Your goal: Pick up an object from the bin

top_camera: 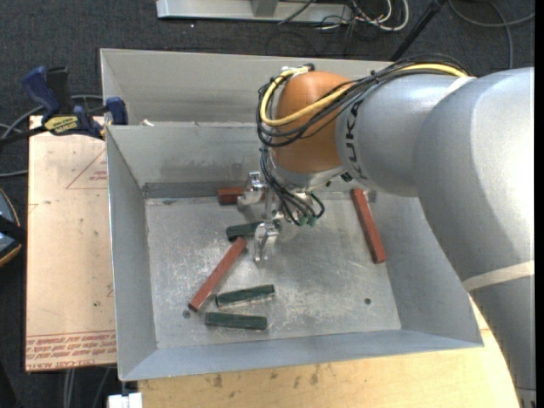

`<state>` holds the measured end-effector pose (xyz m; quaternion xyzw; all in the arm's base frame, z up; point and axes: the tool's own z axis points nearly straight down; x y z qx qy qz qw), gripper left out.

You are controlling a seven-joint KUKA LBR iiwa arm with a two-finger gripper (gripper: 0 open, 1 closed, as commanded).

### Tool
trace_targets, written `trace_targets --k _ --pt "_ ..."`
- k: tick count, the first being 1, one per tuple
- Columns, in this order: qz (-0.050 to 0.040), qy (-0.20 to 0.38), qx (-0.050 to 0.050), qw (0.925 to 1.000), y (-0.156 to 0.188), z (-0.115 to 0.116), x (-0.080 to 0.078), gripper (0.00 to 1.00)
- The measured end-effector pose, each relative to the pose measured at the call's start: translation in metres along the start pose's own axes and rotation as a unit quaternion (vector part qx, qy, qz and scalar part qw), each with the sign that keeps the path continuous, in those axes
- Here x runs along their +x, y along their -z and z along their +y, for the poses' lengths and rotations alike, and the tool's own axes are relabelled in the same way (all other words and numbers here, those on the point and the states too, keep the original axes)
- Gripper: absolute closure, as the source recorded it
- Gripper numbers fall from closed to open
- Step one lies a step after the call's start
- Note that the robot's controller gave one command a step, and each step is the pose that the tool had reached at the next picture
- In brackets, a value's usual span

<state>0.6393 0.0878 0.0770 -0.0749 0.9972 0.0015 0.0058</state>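
Dark carpet (51, 24) surrounds a grey metal bin (127, 245) whose scuffed floor takes up the middle of the frame, and the arm reaches in from the right with its orange wrist cover (310, 130) and yellow cables above the bin's centre. The gripper (263, 246) hangs low near the middle of the bin floor, and I cannot tell whether the claw is released or clenched; nothing can be seen lifted in it. Its tip is at the upper end of a long red-brown stick (217, 277) that runs diagonally down to the lower left, and a short dark green bar (240, 229) lies just to its left. One of these two looks like the likely target, though which one is not clear. By this reading the pick is at the approach or closing stage: the grasp and the lift out of the bin remain. A small red-brown block (229, 195) sits near the back wall, up and left of the gripper. A second red-brown stick (369, 226) lies well apart at right. Two more dark green bars (245, 295) (235, 320) lie near the lower end of the long stick. The stick and the green bar being so close could muddle the grasp.
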Motion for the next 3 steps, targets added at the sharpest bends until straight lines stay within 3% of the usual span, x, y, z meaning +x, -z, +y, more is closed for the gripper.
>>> trace_targets --k 1,2,3 --pt "-0.0011 0.000 0.000 1.0000 0.002 0.000 -0.001 1.00" --pt "-0.0011 0.000 0.000 1.0000 0.002 0.000 -0.001 1.00" --pt "-0.0003 0.093 0.001 0.9957 0.197 -0.009 -0.006 1.00"
